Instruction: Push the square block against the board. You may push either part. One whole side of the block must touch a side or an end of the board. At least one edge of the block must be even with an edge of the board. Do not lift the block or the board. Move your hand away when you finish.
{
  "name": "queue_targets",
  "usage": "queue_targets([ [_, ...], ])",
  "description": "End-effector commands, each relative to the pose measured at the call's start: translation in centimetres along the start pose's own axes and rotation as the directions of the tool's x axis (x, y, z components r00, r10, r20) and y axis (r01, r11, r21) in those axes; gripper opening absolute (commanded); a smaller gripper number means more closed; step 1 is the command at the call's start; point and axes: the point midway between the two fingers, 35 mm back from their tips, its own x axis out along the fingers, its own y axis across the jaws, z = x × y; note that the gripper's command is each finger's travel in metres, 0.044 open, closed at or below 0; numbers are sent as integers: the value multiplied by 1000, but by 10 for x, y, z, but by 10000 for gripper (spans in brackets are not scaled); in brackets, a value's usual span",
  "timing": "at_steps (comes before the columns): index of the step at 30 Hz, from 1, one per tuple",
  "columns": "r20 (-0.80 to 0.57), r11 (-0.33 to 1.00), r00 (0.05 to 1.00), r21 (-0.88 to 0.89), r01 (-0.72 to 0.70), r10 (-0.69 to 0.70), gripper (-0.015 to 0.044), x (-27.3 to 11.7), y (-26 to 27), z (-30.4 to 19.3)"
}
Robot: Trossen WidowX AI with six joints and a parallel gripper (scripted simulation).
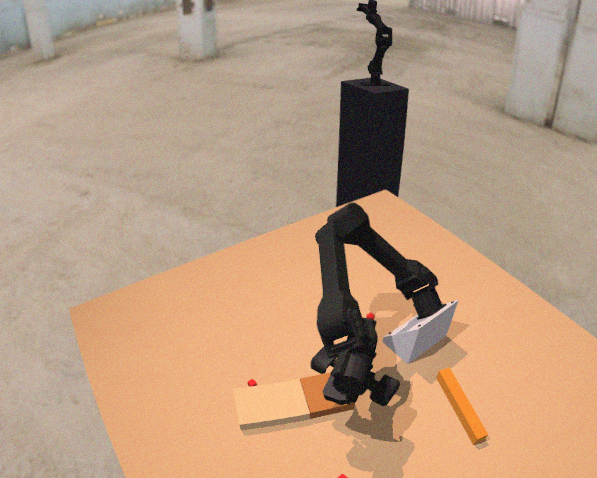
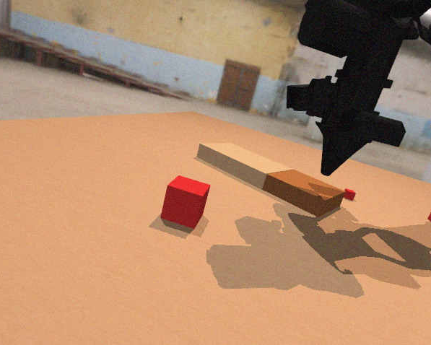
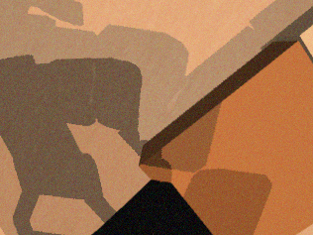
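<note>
Fingers: together [image 1: 354, 398] [image 2: 325, 173] [image 3: 161, 182], nothing between; raised, likely for withdrawal.
Block [image 1: 316, 395] [image 2: 301, 183] [image 3: 262, 128]: below fingertips, flat, side against board's end.
Board [image 1: 273, 403] [image 2: 241, 159] [image 3: 309, 39]: beyond block from fingers; near edges look even, apparently satisfying alignment.

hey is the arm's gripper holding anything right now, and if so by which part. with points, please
Nothing is held: the black parallel-jaw gripper [image 1: 351, 398] [image 2: 325, 174] [image 3: 157, 191] is shut, fingertips together.

pale tan board [image 1: 272, 402] [image 2: 241, 155], orange-brown block [image 1: 314, 395] [image 2: 301, 181] [image 3: 262, 128], bright red cubes, black hand [image 1: 352, 398] [image 2: 325, 173] [image 3: 157, 191]
</note>
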Motion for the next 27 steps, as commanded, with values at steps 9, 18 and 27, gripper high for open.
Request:
queue_targets([
  [9, -1, 918, 1000, 396, -8, 9, 0, 0, -7, -37],
  [18, -5, 770, 1000, 638, -5, 10, 0, 4, -11, -64],
  [27, -4, 766, 1000, 642, -4, 9, 0, 47, -11, -65],
])
